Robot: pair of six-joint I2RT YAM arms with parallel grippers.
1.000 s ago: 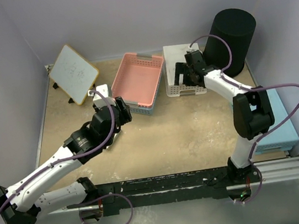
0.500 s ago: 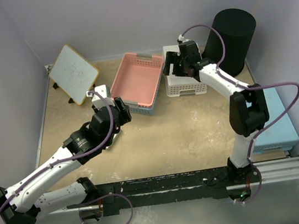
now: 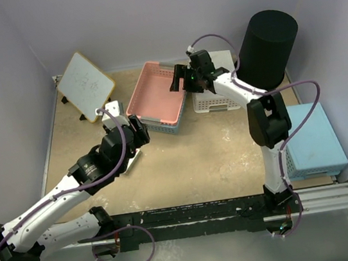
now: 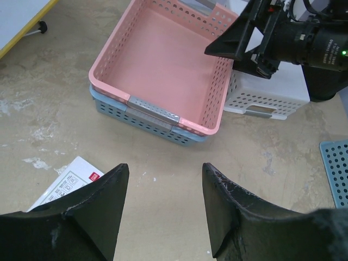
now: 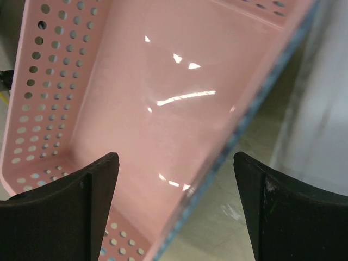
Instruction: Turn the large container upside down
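Right gripper (image 3: 179, 82) first, from the overhead camera: its jaws stand apart with nothing between them, and it hovers over the right-hand rim of the pink basket (image 3: 155, 94). I see the left gripper (image 3: 136, 130) just in front of that basket's near left corner, also spread and empty. The black wastebasket (image 3: 268, 46) stands on end well to the right of the pink basket, at the far right corner of the table, and neither gripper touches it. I cannot tell whether the face turned up is its mouth or its base. A white basket (image 3: 217, 103) sits just right of the pink basket. A light blue lattice basket (image 3: 315, 143) lies well to the right and nearer me. A yellow-edged whiteboard (image 3: 86, 84) stands tilted to the left, with faint marks I cannot read.

On the left wrist camera, the left gripper (image 4: 163, 212) shows both fingers wide apart over the bare table (image 4: 179, 163). Ahead, the pink basket holds nothing and is nested in a blue basket (image 4: 144, 122). The right gripper hangs above its right wall. Near the pink basket's near left corner lies a leaflet (image 4: 68, 182) with a small red mark; its print is too small for me to read.

On the right wrist camera, the right gripper (image 5: 176, 201) is spread open and looks down into the pink basket, whose glossy floor is bare.
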